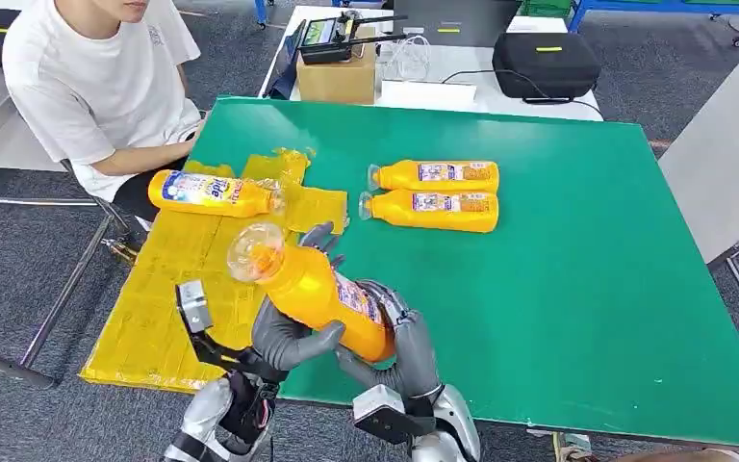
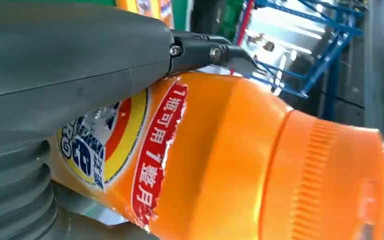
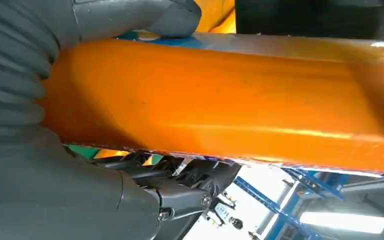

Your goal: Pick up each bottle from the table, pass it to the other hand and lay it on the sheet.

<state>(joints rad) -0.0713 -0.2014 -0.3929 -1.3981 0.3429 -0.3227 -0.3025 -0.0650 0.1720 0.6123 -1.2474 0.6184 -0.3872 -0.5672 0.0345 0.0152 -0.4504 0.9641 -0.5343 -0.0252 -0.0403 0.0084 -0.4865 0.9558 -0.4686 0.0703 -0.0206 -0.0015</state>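
While both hands clasp the orange detergent bottle (image 1: pixel 313 289) above the table's near edge, left hand (image 1: pixel 289 337) and right hand (image 1: pixel 399 337), its capped end points toward the yellow sheet (image 1: pixel 168 289) at the table's left edge.

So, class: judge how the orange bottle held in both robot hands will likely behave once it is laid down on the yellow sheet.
The orange bottle looks rigid: it keeps its shape between the left robot hand and right robot hand. Its glossy plastic may be slippery. Its rounded body might roll a little on the crinkled yellow sheet.
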